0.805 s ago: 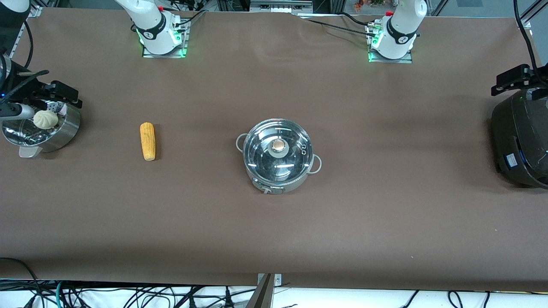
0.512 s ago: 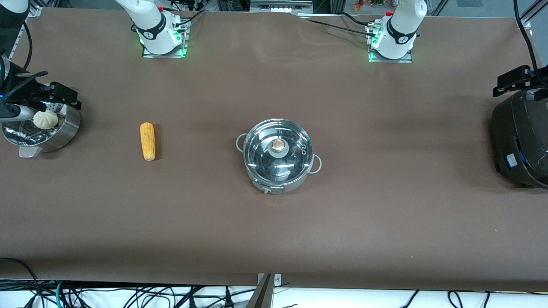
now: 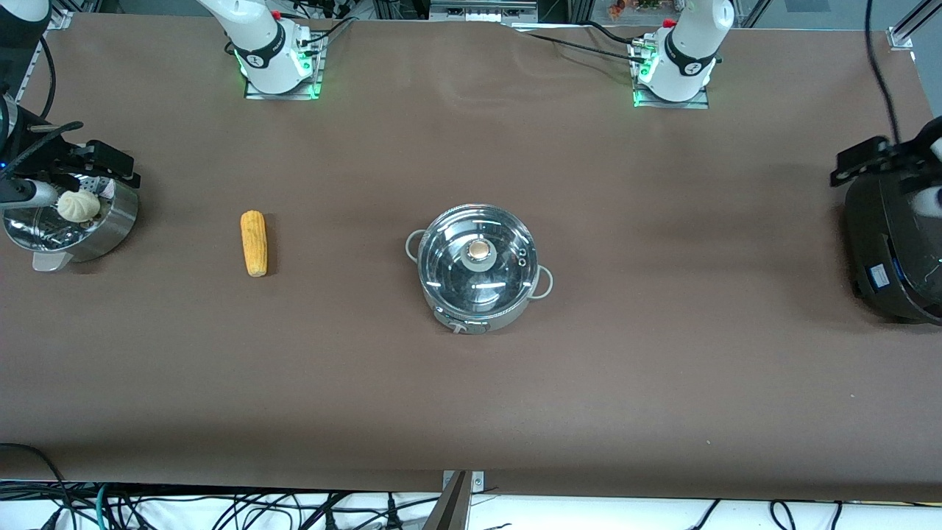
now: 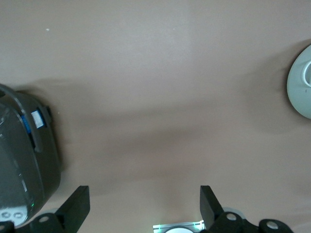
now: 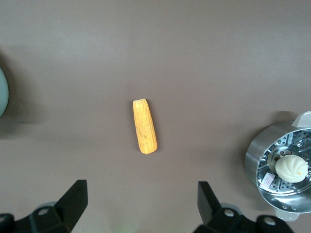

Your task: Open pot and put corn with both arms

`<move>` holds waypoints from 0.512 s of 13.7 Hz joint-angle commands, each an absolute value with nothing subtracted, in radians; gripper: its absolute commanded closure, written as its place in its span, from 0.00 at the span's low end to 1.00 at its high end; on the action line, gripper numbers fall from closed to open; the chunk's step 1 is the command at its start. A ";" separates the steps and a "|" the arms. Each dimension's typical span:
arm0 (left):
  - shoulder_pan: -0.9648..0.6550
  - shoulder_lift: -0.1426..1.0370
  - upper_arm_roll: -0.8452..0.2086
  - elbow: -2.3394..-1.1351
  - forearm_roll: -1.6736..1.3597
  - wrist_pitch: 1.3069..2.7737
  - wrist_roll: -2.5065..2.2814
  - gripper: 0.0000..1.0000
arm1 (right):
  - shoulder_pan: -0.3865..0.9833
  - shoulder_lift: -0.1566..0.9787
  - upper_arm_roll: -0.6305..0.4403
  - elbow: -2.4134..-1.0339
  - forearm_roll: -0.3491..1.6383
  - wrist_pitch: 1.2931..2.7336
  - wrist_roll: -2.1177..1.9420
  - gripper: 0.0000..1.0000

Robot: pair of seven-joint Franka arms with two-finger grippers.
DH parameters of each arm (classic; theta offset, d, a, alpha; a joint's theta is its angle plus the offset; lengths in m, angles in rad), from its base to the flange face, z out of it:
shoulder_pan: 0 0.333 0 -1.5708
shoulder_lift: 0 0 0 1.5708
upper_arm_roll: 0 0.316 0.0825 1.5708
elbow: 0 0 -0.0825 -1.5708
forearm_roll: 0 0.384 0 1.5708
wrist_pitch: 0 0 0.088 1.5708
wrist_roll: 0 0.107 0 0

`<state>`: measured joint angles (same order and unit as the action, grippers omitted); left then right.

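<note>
The steel pot (image 3: 477, 274) stands mid-table with its glass lid (image 3: 475, 259) on it. The yellow corn (image 3: 254, 243) lies flat toward the right arm's end of the table, apart from the pot. My right gripper (image 5: 141, 199) hangs high and open with nothing between its fingers; the corn (image 5: 145, 126) lies on the cloth below it. My left gripper (image 4: 144, 204) is also open and empty, high over bare cloth beside the black cooker (image 4: 24, 165). An edge of the pot (image 4: 300, 82) shows in the left wrist view.
A perforated steamer basket (image 3: 103, 221) holding a white bun (image 3: 79, 205) sits at the right arm's end of the table. The large black cooker (image 3: 894, 243) stands at the left arm's end. Brown cloth covers the table (image 3: 662, 368).
The left arm's hand at the cooker end has shifted a little toward the table's middle. The right arm, pot and corn have stayed put.
</note>
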<state>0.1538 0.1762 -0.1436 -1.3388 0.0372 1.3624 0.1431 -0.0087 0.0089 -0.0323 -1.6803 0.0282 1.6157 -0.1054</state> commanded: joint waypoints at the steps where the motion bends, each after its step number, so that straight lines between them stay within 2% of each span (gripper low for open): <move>1: 0.158 0.100 -0.147 -1.468 0.023 1.451 0.160 0.00 | -0.002 0.017 -0.043 -1.654 0.017 1.591 -0.107 0.00; 3: 0.160 0.059 -0.147 -1.543 0.023 1.505 0.160 0.00 | -0.002 0.017 -0.043 -1.654 0.017 1.592 -0.107 0.00; 7: 0.160 0.067 -0.147 -1.546 0.023 1.505 0.158 0.00 | -0.002 0.017 -0.043 -1.654 0.015 1.589 -0.110 0.00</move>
